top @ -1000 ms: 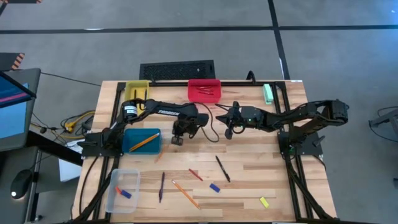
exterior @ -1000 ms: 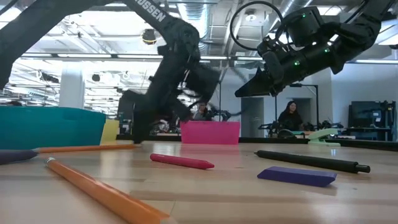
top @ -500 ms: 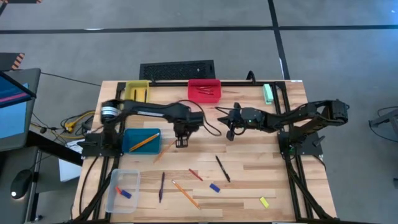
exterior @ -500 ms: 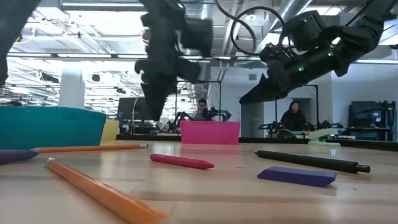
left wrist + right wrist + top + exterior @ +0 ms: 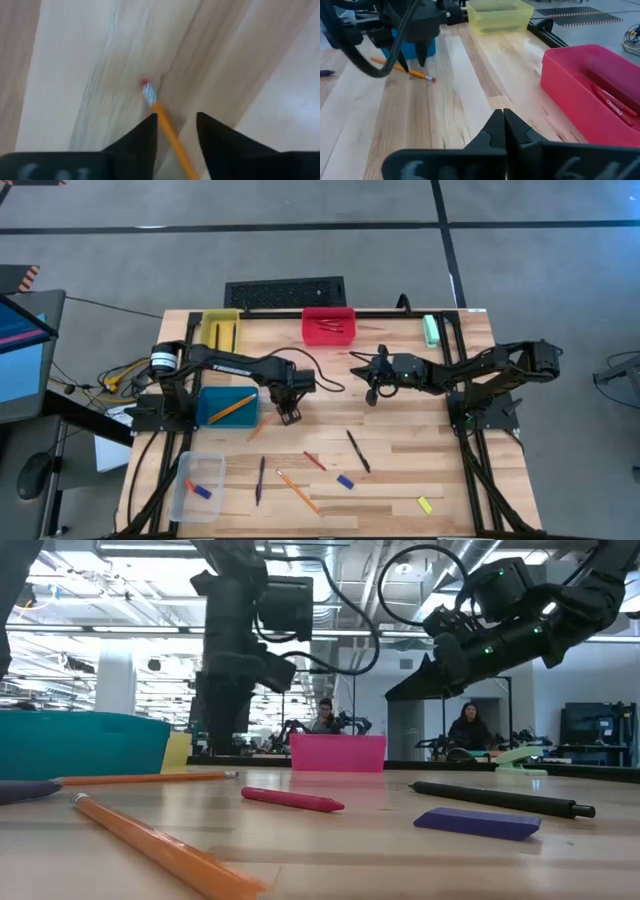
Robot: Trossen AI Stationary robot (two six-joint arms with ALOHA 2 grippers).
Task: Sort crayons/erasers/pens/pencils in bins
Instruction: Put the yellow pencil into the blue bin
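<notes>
One orange pencil (image 5: pixel 170 132) lies flat on the wooden table (image 5: pixel 420 430) just beside the teal-blue bin (image 5: pixel 212 416), and we take that bin as our reference. We find the left gripper (image 5: pixel 291 414) directly over this pencil, its two fingers (image 5: pixel 145 134) parted and standing either side of the shaft without closing on it; the eraser end shows just past the fingertips. A second pencil rests inside the teal-blue bin itself. Beyond it toward the table's far edge stand the yellow bin (image 5: pixel 220 329) and the red bin (image 5: pixel 329 325), the latter holding crayons (image 5: pixel 612 100). On the near side of it we note the clear bin (image 5: pixel 197 486) containing erasers, and loose items still on the boards: a pen (image 5: pixel 358 451), a crayon (image 5: pixel 292 800), another pencil (image 5: pixel 298 491), a blue eraser (image 5: pixel 345 481) and a yellow eraser (image 5: pixel 425 504). The right gripper (image 5: pixel 371 394) hangs above the table, well apart from the teal-blue bin, fingers pressed together and holding nothing.
</notes>
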